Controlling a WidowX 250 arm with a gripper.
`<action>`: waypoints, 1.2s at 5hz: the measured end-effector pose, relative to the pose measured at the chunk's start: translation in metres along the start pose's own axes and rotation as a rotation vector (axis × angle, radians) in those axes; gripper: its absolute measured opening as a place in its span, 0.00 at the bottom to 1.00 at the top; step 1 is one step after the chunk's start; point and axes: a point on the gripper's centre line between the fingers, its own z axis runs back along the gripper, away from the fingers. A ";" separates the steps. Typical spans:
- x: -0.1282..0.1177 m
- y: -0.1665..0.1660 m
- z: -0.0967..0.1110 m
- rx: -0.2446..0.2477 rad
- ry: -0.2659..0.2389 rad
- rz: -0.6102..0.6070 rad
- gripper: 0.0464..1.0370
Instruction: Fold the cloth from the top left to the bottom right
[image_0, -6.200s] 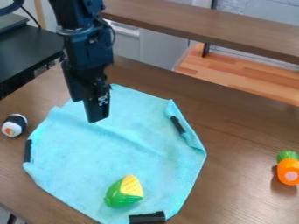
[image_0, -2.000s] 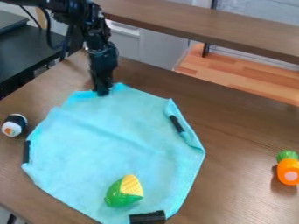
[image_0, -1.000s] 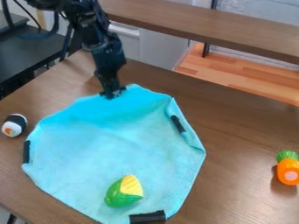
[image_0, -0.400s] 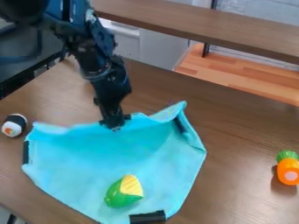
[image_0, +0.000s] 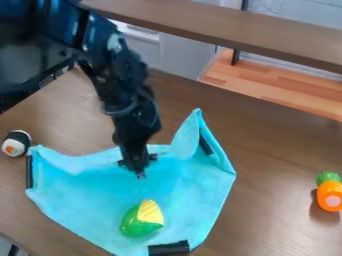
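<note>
Cloth (image_0: 190, 186) gripped at claw (image_0: 138, 166)

The black arm (image_0: 100, 60) enters at the view's upper left; its thickest part lies across that corner, with a blue sheen along it and a pale patch near the joint where it turns downward; from there the forearm slants down and toward the view's right, narrowing on its way to the wrist (image_0: 132, 107); the wrist sits nearly in line with the forearm, with only a slight bend below it. The gripper (image_0: 139, 171) hangs from the wrist, left of the view's centre, pointing down and close to upright; short dark pieces jut out on either side of it just above the tip; its two fingers are closed together, ending in one narrow dark point.
</note>
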 end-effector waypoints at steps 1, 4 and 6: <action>0.002 -0.025 0.000 0.035 0.011 -0.007 0.02; 0.000 -0.070 -0.008 0.130 0.054 -0.044 0.25; -0.002 -0.062 -0.012 -0.026 0.132 -0.029 0.81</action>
